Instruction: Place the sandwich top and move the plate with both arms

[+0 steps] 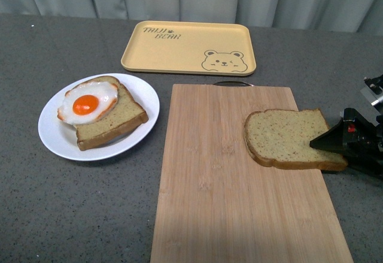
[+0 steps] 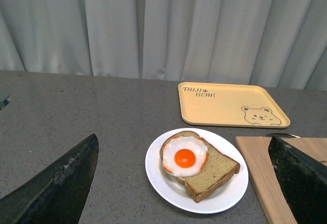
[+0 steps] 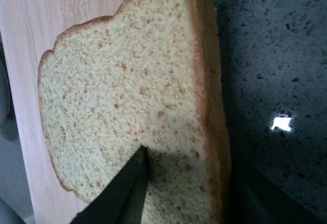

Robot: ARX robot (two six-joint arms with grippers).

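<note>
The sandwich top (image 1: pixel 287 137), a tan speckled slice, lies at the right side of the wooden board, and its right end hangs past the board's edge. My right gripper (image 1: pixel 326 146) is closing on that end; in the right wrist view one black finger (image 3: pixel 127 188) lies on top of the sandwich top (image 3: pixel 127 96) and the other is beneath it. The white plate (image 1: pixel 54 131) stands at the left with a second bread slice (image 1: pixel 114 125) and a fried egg (image 1: pixel 88 102) on it. My left gripper (image 2: pixel 182 147) is open, hovering short of the plate (image 2: pixel 163 178). It does not show in the front view.
The wooden cutting board (image 1: pixel 233 185) fills the middle and right of the grey table, with a metal handle at its far edge. A yellow bear tray (image 1: pixel 188 47) lies behind it. A grey curtain closes the back.
</note>
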